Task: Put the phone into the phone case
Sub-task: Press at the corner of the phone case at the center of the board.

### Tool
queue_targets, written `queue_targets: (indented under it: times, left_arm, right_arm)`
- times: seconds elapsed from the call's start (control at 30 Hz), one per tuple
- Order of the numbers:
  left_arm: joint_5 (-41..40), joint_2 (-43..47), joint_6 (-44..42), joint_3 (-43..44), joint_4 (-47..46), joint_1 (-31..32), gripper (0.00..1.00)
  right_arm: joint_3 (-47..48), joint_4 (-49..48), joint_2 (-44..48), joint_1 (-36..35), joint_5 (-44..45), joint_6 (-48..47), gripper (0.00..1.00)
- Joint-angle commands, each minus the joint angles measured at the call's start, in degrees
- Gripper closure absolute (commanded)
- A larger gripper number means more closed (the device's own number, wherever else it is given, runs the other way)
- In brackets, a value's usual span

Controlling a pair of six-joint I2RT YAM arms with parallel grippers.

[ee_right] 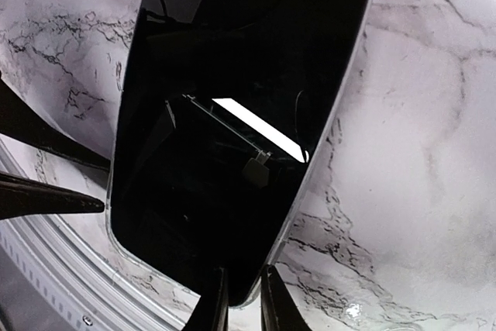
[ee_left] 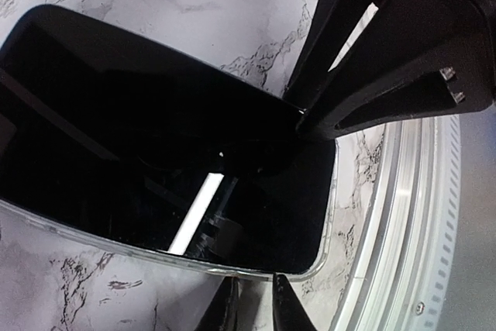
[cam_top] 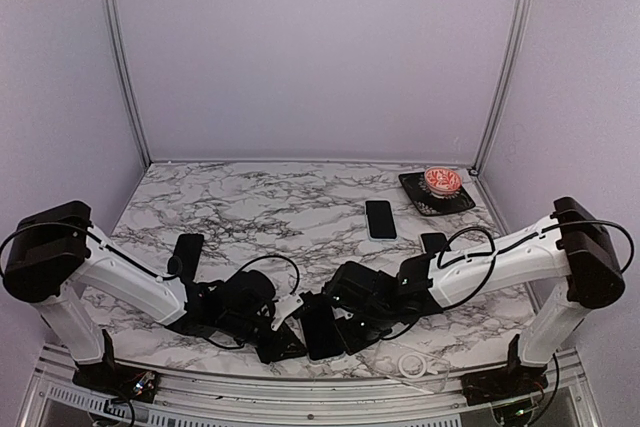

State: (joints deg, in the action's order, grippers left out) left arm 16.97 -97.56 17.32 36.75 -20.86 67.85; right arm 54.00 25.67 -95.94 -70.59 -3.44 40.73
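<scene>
- Phone (cam_top: 322, 332) lies screen up just beside the front rail (cam_top: 320, 394), about midway along it.
- Clear case (ee_left: 93, 236) shows as a thin see-through lip round the phone's edge in both wrist views. The phone looks to be sitting in it; can't tell whether every corner is snapped home.
- Left gripper (ee_left: 254, 304): fingers drawn nearly together with only a thin slit between them, and nothing in the slit. The tips sit at the phone's long edge, toward the end nearest the rail.
- Right gripper (ee_right: 239, 300): same narrow set, holding nothing. The tips are at the phone's corner at the rail end, on the opposite side.
- Step, my read: this is seating, not pickup. Both sets of narrowed tips are placed to press the phone down into the case.
- Next move, as I judge it:
  - Press straight down on the rail-end corners from both sides at once, evenly, so one side doesn't pop out as the other goes in.
  - Then work along the edges away from the rail.
- Risks:
  - The glass is glossy, so the tips may skate.
  - Any sideways push could slide the phone and case toward the rail.
- Second phone (cam_top: 380, 219) lies well away from the rail, with nothing touching it.
</scene>
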Motion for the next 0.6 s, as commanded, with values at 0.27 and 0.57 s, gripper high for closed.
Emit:
queue_targets:
  times: [0.27, 0.57]
  left_arm:
    - [1.0, 2.6, -2.0, -2.4, -3.0, 1.0, 0.8]
    - [-14.4, 14.8, 5.4, -2.6, -2.3, 0.9, 0.56]
  right_arm:
    - [4.1, 1.6, -0.2, -1.4, 0.6, -0.1, 0.75]
    - [6.4, 1.7, 4.2, 6.3, 5.0, -9.8, 0.54]
